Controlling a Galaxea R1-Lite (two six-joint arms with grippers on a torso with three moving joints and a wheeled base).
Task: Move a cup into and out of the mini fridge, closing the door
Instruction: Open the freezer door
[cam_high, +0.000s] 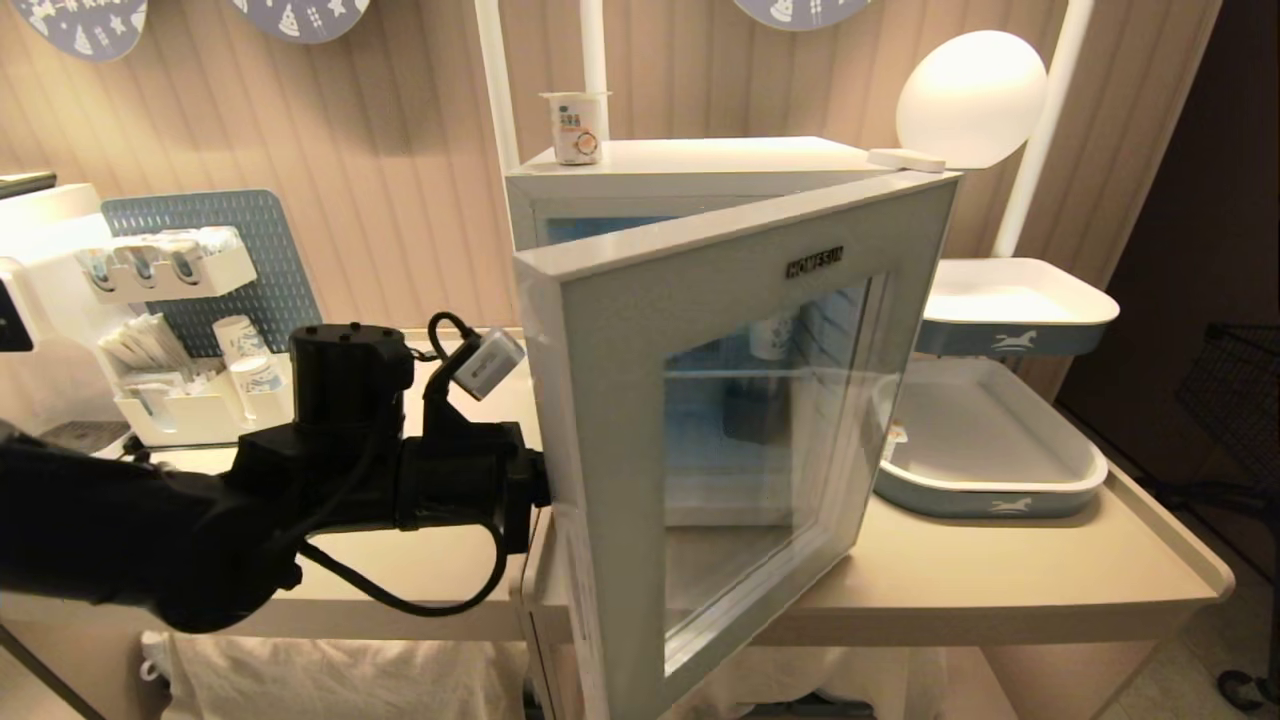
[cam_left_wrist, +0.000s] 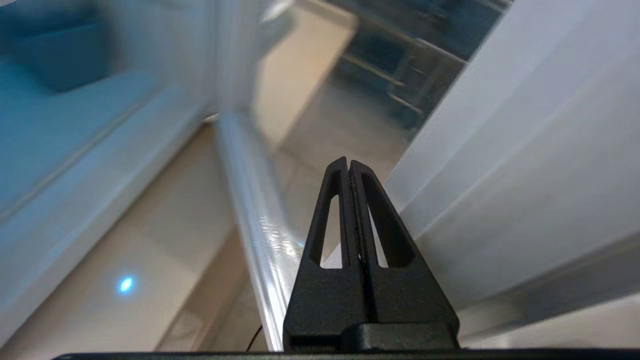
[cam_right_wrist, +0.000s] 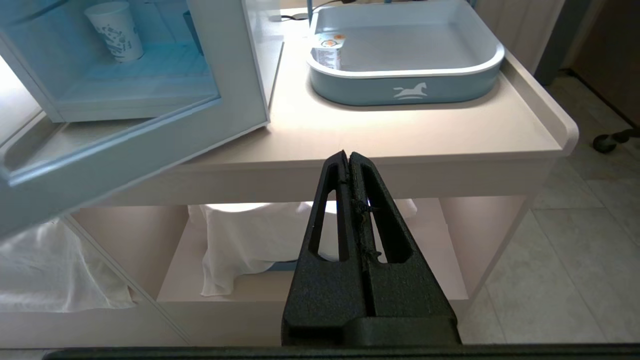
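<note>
Black left gripper (cam_left_wrist: 350, 167), fingers pressed together and holding nothing, sits at nine o'clock from the door (cam_high: 740, 420), right at its edge. The door stands partly open on the mini fridge (cam_high: 700, 165). The cup (cam_high: 576, 127) stands on top at eleven o'clock. The right gripper (cam_right_wrist: 346, 156) hangs squeezed tight, empty, in front of the table (cam_right_wrist: 400, 135).
</note>
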